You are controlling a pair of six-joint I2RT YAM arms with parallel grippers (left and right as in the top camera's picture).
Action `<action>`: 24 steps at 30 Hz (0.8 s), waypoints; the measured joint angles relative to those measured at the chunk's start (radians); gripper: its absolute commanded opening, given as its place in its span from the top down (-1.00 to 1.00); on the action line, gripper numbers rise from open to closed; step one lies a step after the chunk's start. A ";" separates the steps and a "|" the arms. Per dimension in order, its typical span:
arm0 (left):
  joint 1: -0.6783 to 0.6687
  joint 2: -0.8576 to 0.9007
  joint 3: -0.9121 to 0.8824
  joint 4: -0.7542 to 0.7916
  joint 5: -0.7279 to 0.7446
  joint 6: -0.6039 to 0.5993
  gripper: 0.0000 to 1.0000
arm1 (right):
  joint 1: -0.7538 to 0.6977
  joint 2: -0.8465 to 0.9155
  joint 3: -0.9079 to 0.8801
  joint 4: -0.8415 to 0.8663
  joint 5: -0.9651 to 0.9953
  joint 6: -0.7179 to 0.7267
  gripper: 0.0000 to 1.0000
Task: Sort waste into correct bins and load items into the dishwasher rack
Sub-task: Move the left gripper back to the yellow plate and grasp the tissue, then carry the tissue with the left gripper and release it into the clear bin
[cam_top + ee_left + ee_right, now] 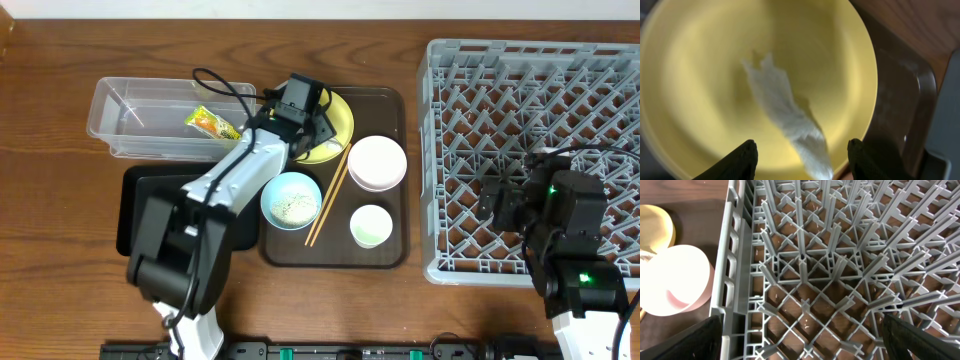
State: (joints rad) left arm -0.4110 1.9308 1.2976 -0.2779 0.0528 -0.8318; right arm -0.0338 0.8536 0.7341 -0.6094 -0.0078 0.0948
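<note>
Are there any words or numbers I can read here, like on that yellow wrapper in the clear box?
No text here can be read.
On the wrapper in the clear tub: coloured print, too small and blurred to read.
On the yellow plate, the grey rack and the brown tray: no writing shows.
</note>
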 measured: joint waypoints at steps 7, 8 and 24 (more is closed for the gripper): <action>0.000 0.090 0.000 0.044 0.026 -0.010 -0.22 | 0.000 0.000 0.000 0.000 0.000 0.000 -0.98; 0.000 0.100 0.000 0.048 0.029 -0.010 -0.21 | 0.000 0.000 0.000 0.000 0.000 0.000 -0.98; 0.001 0.109 0.000 0.061 0.050 -0.024 0.88 | 0.000 0.000 0.000 -0.001 0.000 0.000 -0.99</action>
State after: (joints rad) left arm -0.4103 2.0396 1.2976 -0.2169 0.1024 -0.8555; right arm -0.0341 0.8536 0.7341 -0.6106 -0.0078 0.0948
